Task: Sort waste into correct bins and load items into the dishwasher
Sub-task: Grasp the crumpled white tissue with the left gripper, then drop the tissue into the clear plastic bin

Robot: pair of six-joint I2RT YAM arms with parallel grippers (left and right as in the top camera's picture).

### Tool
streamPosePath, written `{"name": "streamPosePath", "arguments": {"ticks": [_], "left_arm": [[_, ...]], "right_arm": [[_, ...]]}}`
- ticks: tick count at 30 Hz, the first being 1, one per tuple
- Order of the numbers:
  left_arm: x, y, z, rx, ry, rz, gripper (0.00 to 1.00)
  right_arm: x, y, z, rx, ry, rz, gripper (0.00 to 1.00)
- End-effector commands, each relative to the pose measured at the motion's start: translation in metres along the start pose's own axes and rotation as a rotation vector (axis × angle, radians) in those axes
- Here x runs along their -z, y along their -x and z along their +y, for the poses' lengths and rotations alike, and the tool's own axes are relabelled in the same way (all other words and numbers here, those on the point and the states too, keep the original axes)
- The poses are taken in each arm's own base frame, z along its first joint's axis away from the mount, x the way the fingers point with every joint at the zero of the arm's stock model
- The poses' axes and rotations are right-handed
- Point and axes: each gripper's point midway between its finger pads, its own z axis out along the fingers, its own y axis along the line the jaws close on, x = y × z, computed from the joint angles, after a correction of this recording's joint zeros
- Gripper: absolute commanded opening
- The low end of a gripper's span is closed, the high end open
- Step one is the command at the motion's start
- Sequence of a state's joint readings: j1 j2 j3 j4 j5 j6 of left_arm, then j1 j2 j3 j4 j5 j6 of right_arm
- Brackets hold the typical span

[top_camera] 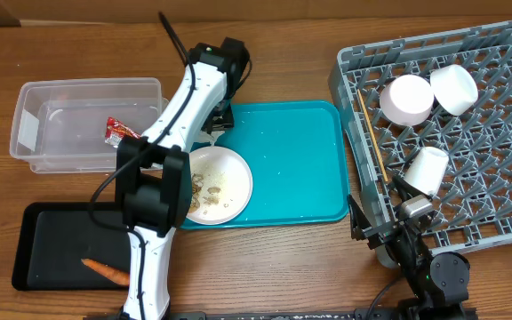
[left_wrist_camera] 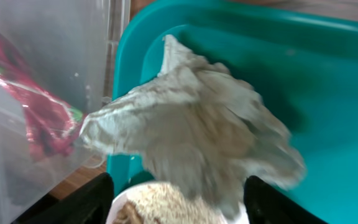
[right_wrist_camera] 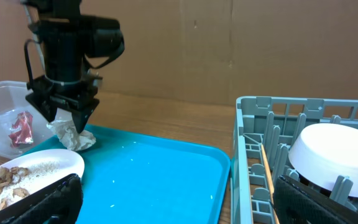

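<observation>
The crumpled white napkin (left_wrist_camera: 191,124) lies in the far-left corner of the teal tray (top_camera: 300,169), also seen in the right wrist view (right_wrist_camera: 73,137). My left gripper (top_camera: 219,120) (left_wrist_camera: 179,182) is open, one finger on each side of the napkin. The white plate (top_camera: 231,167) with brownish food scraps (top_camera: 207,191) sits just below it. The red-and-white wrapper (top_camera: 118,132) lies in the clear tub (top_camera: 34,133). The orange stick (top_camera: 105,271) lies in the black tray (top_camera: 52,231). My right gripper (right_wrist_camera: 178,186) is open and empty beside the grey dish rack (top_camera: 505,222).
The rack holds two bowls (top_camera: 407,98) (top_camera: 454,87), a white cup (top_camera: 425,169) and wooden chopsticks (top_camera: 372,133) along its left side. The left arm (top_camera: 163,178) stretches over the plate's left edge. The tub wall stands close to the napkin.
</observation>
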State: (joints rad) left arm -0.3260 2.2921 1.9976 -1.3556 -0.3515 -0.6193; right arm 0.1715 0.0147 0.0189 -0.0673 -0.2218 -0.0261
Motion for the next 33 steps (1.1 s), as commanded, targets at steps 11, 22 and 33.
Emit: {"name": "streamPosePath", "arguments": {"ticks": [11, 22, 33], "left_arm": [[-0.021, -0.002, -0.004, 0.053, -0.019, 0.095, 0.04], [0.133, 0.069, 0.067, 0.262, -0.323, -0.193, 0.04], [0.082, 0.068, 0.147, 0.326, -0.12, -0.082, 0.42]], "right_arm": [[0.0, -0.001, 0.001, 0.003, 0.008, -0.007, 1.0], [0.0, -0.001, 0.001, 0.003, 0.008, -0.007, 1.0], [0.0, -0.001, 0.001, 0.003, 0.008, -0.007, 1.0]]}}
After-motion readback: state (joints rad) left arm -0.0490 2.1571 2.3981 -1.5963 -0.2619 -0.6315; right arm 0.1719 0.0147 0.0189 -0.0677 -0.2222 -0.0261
